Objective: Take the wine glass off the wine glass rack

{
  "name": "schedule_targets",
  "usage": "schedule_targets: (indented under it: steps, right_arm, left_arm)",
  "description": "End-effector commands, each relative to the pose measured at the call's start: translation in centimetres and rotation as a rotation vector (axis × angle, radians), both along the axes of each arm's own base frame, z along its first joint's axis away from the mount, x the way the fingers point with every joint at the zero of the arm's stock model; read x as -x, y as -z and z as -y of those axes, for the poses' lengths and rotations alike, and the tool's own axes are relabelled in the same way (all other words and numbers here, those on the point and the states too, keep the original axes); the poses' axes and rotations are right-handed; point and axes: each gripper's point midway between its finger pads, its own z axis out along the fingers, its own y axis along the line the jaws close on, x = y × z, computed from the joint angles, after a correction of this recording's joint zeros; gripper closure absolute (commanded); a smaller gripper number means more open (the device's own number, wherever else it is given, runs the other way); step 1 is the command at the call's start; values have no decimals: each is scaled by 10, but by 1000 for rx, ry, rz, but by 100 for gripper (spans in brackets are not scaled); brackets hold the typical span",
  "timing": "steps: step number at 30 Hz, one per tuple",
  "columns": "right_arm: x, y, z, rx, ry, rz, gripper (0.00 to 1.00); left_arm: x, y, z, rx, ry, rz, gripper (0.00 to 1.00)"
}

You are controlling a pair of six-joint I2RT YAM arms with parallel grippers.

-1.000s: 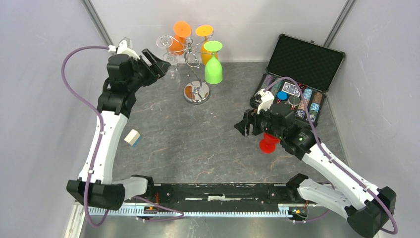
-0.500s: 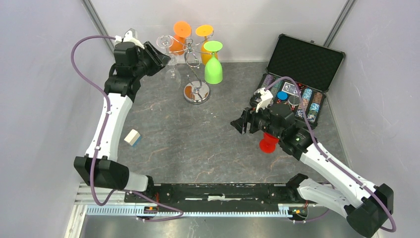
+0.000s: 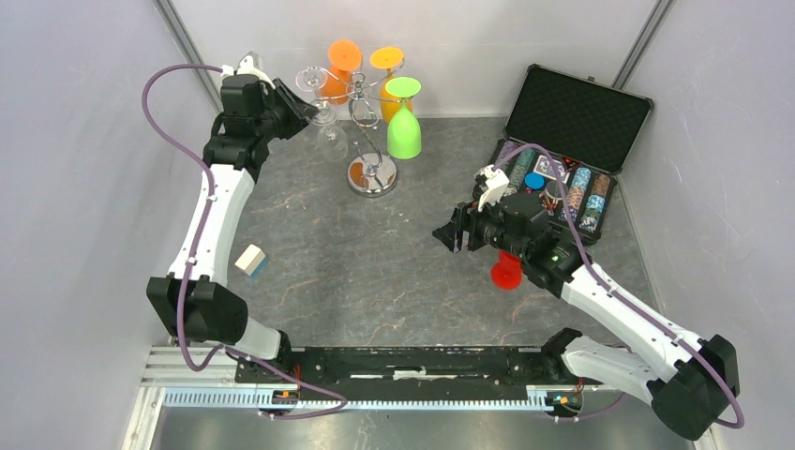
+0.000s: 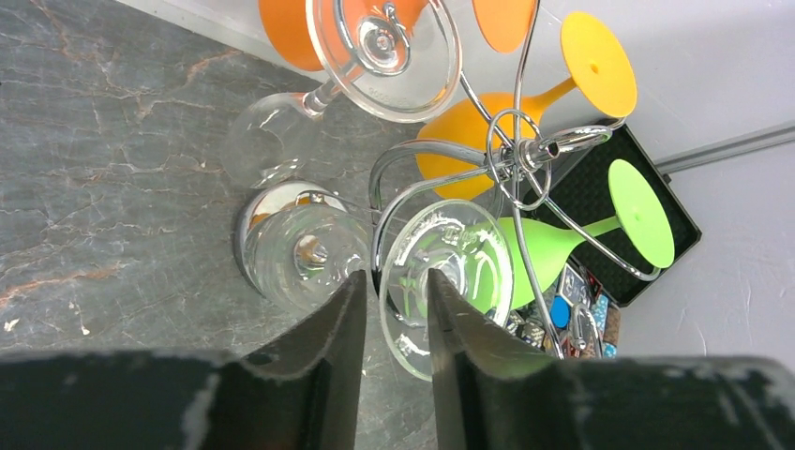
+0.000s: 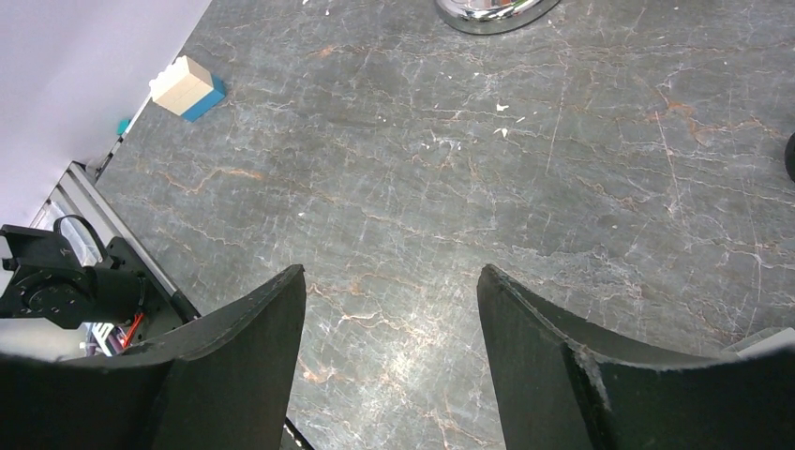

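Note:
The wine glass rack (image 3: 367, 112), shiny silver with scroll arms (image 4: 511, 155), stands at the back of the table with several glasses hanging from it upside down. My left gripper (image 3: 305, 105) reaches it from the left. In the left wrist view the left gripper (image 4: 394, 281) has its jaws narrowed either side of the rim of a clear wine glass's foot (image 4: 459, 248); a gap still shows and I see no contact. My right gripper (image 3: 457, 234) (image 5: 391, 281) hangs open over bare table, holding nothing.
A second clear glass (image 4: 389, 47), an orange one (image 3: 339, 70), a yellow one (image 3: 386, 80) and a green one (image 3: 404, 127) also hang there. An open black case of poker chips (image 3: 562, 141) lies at right. A red glass (image 3: 507, 272) stands under my right arm; a small block (image 3: 250, 260) lies at left.
My left arm has moved slightly back at the rack, and its jaws have narrowed either side of the rim of the clear glass's foot. The right arm has drifted slightly left, jaws unchanged.

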Motion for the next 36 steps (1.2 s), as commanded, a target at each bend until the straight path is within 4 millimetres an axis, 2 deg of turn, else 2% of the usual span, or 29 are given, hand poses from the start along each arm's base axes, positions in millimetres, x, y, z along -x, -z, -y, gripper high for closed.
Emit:
schedule_targets:
  steps: [1,5,13,17,22,27,33,36]
  right_arm:
    - [-5,-6,-1,-13,-1,45,28]
    - [-5,-4,-2,-13,-4,41,28]
    - [-7,0,2,-23,37,38,28]
    - [-9,1,2,-23,41,34,28]
    - [-15,-1,13,-7,109,55,28]
    - [-16,-2,15,-7,126,59,28]
    - [-17,4,14,-3,124,39,28]
    - [-17,5,14,-1,125,36,28]
  left_arm:
    - [1,-26,-3,-2,-7,80,70]
    - [4,-22,-4,-4,-7,64,68]
    - [11,-31,-8,-2,-30,78,61]
    - [15,-31,-6,18,-30,73,70]
    - [19,-32,-7,43,-44,70,80]
    - [22,-42,-4,96,-49,100,88]
    - [19,-48,8,199,-18,119,90]
    - [14,-48,15,257,-1,122,85]
